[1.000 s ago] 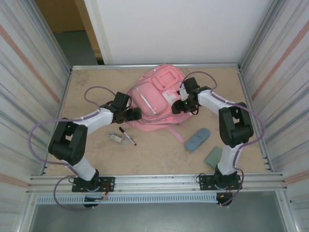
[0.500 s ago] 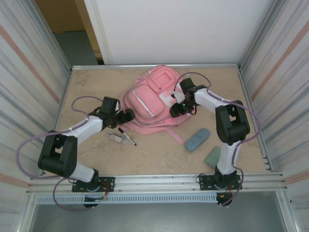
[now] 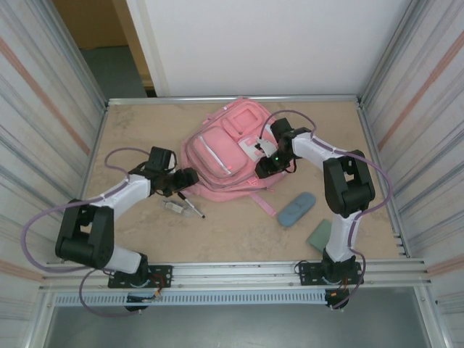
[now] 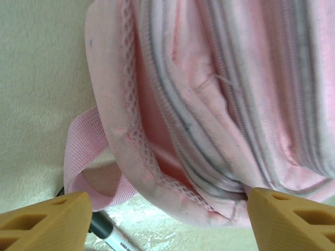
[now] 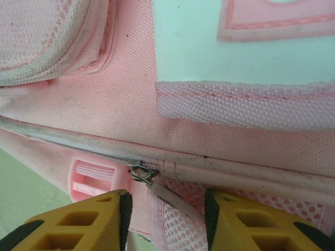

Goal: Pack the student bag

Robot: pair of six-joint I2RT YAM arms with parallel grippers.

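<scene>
Pink soft fabric backpack [image 3: 232, 148] lies flat on the tan table [image 3: 145, 130], towards the far side. We see our left gripper [image 3: 190, 176] at its near-left corner, jaws spread wide, near a black marker pen [image 3: 192, 204]. Our right gripper [image 5: 167, 209] straddles the silver zip pull [image 5: 142, 171] on the bag's right side, jaws apart, not pinching it

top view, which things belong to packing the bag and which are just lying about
Job: large soft pink fabric backpack; its metal zip pull, between the right gripper's fingers.
Lying about, likely cargo: black marker pen; blue-grey oblong pencil case; flat grey-green pad.
</scene>
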